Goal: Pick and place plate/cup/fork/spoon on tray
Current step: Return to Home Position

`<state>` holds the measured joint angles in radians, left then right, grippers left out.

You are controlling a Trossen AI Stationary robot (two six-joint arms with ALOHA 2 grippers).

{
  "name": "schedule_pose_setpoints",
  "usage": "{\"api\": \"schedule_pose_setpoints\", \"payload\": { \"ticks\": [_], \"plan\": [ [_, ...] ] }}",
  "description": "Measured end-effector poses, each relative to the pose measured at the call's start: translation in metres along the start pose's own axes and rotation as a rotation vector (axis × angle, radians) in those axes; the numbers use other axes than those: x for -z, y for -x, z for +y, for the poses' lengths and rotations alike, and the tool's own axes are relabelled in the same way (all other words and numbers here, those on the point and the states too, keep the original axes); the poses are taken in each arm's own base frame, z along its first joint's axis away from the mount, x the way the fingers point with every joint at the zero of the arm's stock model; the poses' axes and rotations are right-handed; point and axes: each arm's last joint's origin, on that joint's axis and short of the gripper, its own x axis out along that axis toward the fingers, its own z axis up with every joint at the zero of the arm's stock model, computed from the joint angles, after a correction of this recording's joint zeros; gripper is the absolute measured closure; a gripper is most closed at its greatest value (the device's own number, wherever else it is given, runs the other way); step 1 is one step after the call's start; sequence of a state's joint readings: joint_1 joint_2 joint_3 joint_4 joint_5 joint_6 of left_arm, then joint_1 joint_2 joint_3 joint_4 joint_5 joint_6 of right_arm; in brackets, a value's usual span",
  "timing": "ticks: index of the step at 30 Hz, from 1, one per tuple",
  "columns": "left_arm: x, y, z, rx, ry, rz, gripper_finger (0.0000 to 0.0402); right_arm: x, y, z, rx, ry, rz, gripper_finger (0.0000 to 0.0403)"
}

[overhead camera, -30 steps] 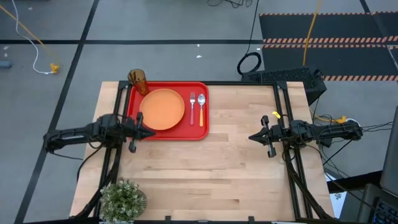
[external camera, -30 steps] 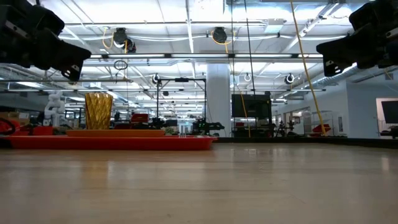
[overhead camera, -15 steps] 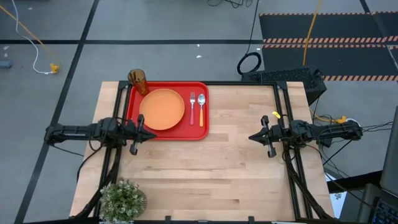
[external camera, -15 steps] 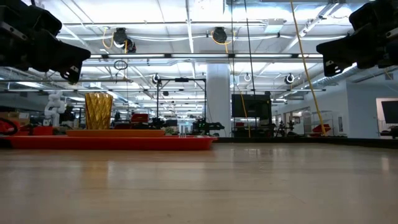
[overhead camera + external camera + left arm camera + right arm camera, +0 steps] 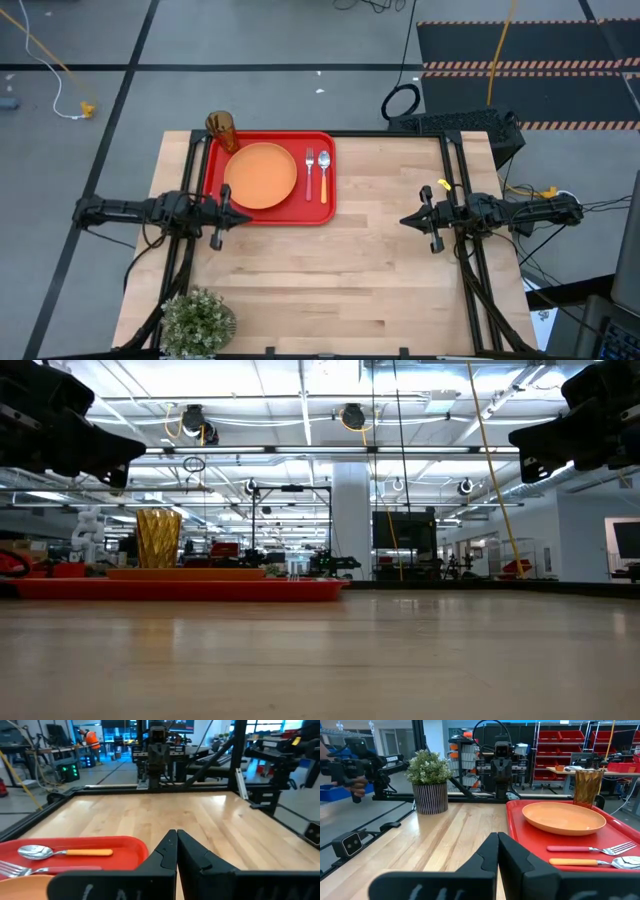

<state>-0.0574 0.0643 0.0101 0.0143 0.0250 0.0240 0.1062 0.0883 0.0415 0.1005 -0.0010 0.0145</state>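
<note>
The red tray (image 5: 320, 208) lies at the table's far left. On it rest the orange plate (image 5: 262, 176), the fork (image 5: 310, 168) and the spoon (image 5: 324, 178), side by side to the plate's right. The amber cup (image 5: 221, 130) stands upright at the tray's far left corner. My left gripper (image 5: 243, 216) is shut and level above the tray's near edge, pointing toward the table's right edge, holding nothing. My right gripper (image 5: 404, 221) is shut too, level above bare wood at the right, pointing left. The right wrist view shows plate (image 5: 563, 816), fork (image 5: 590, 849) and spoon (image 5: 600, 862).
A potted green plant (image 5: 197, 320) stands at the table's near left corner. Bare wood (image 5: 340, 280) spans the middle and near side between the two arms. Black frame rails (image 5: 455, 180) run along both sides of the table.
My left arm has barely moved, and its gripper still points toward the table's right edge, staying shut. The right arm and the things on the tray have kept still.
</note>
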Motion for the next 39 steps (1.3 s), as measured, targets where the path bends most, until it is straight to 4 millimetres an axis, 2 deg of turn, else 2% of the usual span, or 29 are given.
{"api": "schedule_pose_setpoints", "payload": {
  "ticks": [12,39],
  "plan": [
    [-0.0054,0.0043,0.0015,0.007,-0.005,-0.069,0.0401,0.0000,0.0000,0.0000,0.000,0.000,0.000,0.0403],
    [-0.0046,0.0039,0.0027,-0.024,-0.055,-0.056,0.0401,0.0000,0.0000,0.0000,0.000,0.000,0.000,0.0403]
  ]
}}
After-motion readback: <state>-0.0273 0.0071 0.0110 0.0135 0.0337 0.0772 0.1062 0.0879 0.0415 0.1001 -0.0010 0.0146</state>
